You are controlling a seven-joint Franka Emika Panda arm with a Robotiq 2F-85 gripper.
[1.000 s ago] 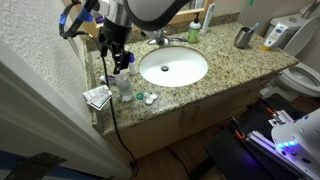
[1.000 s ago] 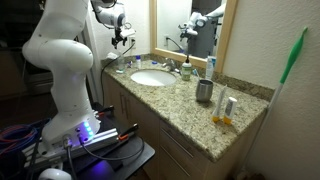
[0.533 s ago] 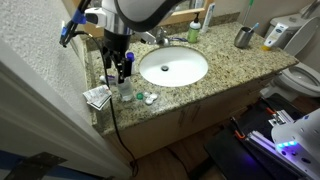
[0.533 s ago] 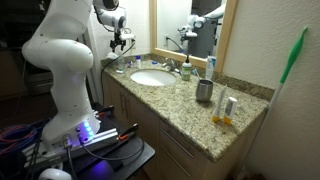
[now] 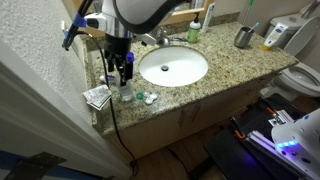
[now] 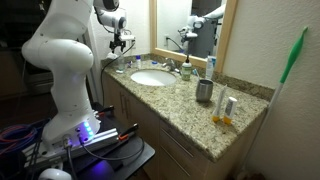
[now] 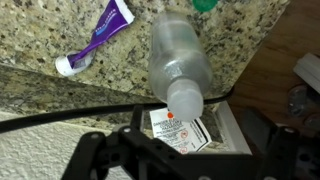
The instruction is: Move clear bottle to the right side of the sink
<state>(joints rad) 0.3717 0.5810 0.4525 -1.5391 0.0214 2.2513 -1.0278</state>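
The clear bottle (image 7: 176, 58) stands upright on the granite counter left of the white oval sink (image 5: 173, 67), near the counter's edge. It also shows in both exterior views (image 5: 125, 90) (image 6: 123, 63). My gripper (image 5: 120, 70) hangs just above the bottle with its fingers pointing down. In the wrist view my gripper (image 7: 185, 152) has its dark fingers spread wide on either side of the bottle's cap and holds nothing. The sink also appears in an exterior view (image 6: 150, 78).
A purple toothpaste tube (image 7: 98, 38) and a labelled paper packet (image 7: 180, 128) lie beside the bottle. A chrome faucet (image 5: 160, 38), a green bottle (image 5: 196, 31), a tall white bottle (image 5: 210, 17) and a metal cup (image 5: 243, 37) stand behind and right of the basin.
My gripper has come down a little toward the clear bottle. The bottle has not moved.
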